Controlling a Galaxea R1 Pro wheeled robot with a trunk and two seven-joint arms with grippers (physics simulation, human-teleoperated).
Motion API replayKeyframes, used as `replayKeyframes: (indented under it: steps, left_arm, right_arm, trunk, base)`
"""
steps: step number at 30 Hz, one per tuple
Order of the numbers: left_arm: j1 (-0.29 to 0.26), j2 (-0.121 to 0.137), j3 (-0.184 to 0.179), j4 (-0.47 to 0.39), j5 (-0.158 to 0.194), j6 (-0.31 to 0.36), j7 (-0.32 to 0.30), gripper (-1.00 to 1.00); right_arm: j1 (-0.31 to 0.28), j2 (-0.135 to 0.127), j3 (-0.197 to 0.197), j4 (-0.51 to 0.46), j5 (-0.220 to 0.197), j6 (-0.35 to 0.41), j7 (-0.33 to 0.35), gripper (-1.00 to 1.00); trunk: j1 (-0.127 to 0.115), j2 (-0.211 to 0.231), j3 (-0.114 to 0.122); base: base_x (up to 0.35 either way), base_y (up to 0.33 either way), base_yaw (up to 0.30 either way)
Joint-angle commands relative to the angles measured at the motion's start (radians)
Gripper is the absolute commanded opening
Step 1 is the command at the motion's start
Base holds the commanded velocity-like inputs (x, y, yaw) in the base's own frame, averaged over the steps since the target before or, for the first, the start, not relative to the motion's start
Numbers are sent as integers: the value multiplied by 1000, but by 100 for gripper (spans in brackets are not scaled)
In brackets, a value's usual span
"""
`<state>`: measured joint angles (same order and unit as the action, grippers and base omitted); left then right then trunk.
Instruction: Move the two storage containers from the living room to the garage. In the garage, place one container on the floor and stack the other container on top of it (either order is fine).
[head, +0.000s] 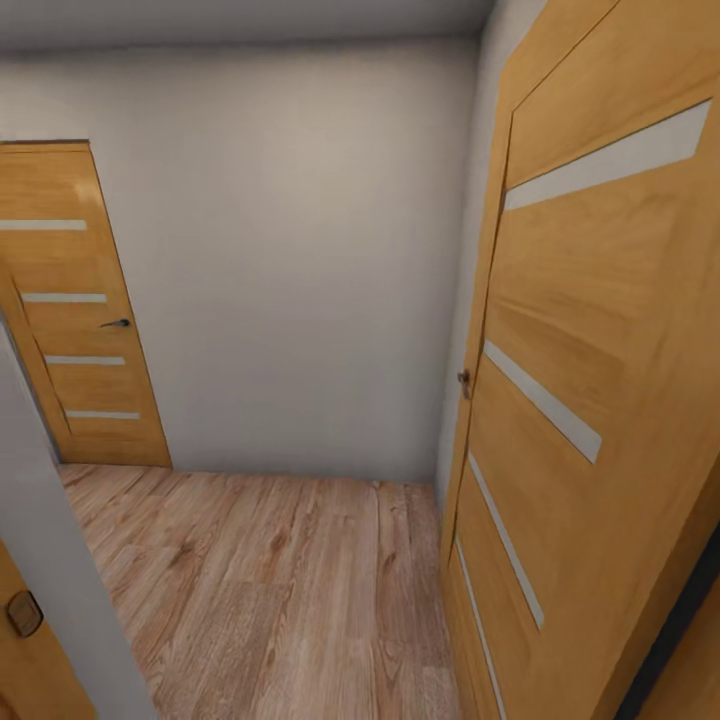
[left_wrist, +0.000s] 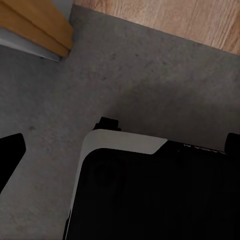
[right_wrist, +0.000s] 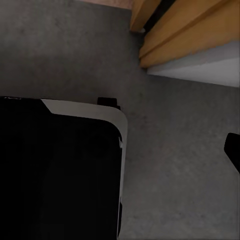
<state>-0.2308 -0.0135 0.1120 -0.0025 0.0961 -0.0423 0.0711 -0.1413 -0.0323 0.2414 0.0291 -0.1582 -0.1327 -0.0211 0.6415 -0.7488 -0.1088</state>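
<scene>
Claws: a dark fingertip (left_wrist: 11, 150) and another (right_wrist: 233, 148) at picture edges; spread cannot be told; nothing seen held.

Robot base (left_wrist: 150, 195): on grey concrete floor (left_wrist: 150, 80) at the threshold to wood planks (head: 260, 590); transit posture likely.

Doors: open door (head: 600, 400) alongside; closed door (head: 75, 300) ahead.

Containers: whereabouts cannot be told.

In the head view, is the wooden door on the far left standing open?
No. The wooden door sits flush in its frame against the grey wall, its dark handle facing the hallway.
</scene>
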Motion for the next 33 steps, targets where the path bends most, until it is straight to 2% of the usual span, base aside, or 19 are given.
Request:
replayKeyframes:
  steps: [1, 18, 27, 33]
  left_arm:
    - [-1, 0, 3, 1, 10, -4, 1, 100]
    - [-1, -1, 3, 1, 8, -4, 1, 100]
    - [-1, -1, 3, 1, 9, -4, 1, 100]
    - [-1, -2, 3, 1, 9, -4, 1, 100]
  right_arm:
    - [-1, 0, 9, 3, -9, -6, 0, 100]
    - [-1, -2, 9, 3, -5, -8, 1, 100]
    - [-1, -2, 9, 3, -6, -7, 1, 100]
    - [-1, -2, 9, 3, -6, -7, 0, 100]
  trunk:
    - [0, -1, -2]
    - [0, -1, -2]
    - [0, -1, -2]
    - [0, -1, -2]
  base:
    - [1, -1, 19]
    - [3, 1, 2]
    - [180, 168, 0]
    - [34, 33, 0]
